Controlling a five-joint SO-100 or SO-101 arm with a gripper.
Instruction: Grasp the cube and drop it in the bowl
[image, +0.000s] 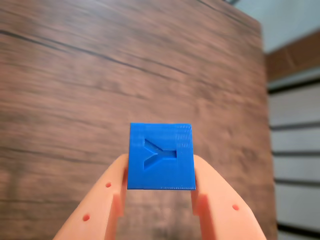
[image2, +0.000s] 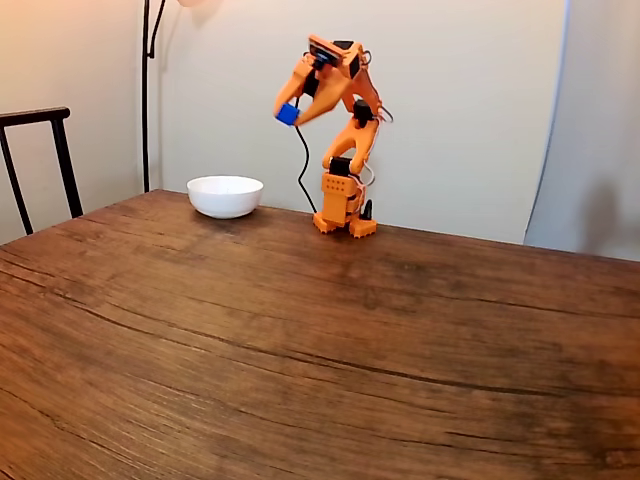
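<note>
A small bright-blue plastic cube (image: 161, 156) is gripped between the two pale-orange plastic fingers (image: 107, 200) of the gripper (image: 161, 175), one finger pressed against each side of it. A recessed Y-shaped mark is seen on the cube's facing side in the wrist view. In the fixed view the orange two-finger gripper (image2: 290, 110) is seen raised well above the table with the cube (image2: 288, 114) at its tip, the orange arm (image2: 345, 130) being folded over above its base (image2: 340, 205). A black cable (image2: 302, 165) is hung from the arm down toward the base.

A plain round white bowl (image2: 225, 195) is set on the table to the left of the base in the fixed view, near it but apart, and lower than the held cube, which is seen above and slightly right of the bowl's rim.

The surface is a dark brown wooden table (image2: 300, 340) with strong grain lines and a few dark cracks. A cream wall (image2: 460, 100) is seen behind it, a dark chair back (image2: 40, 160) at the left edge, and a thin black lamp pole (image2: 146, 90) beside the wall. Pale horizontal slats (image: 295, 165) are seen past the table edge in the wrist view.
</note>
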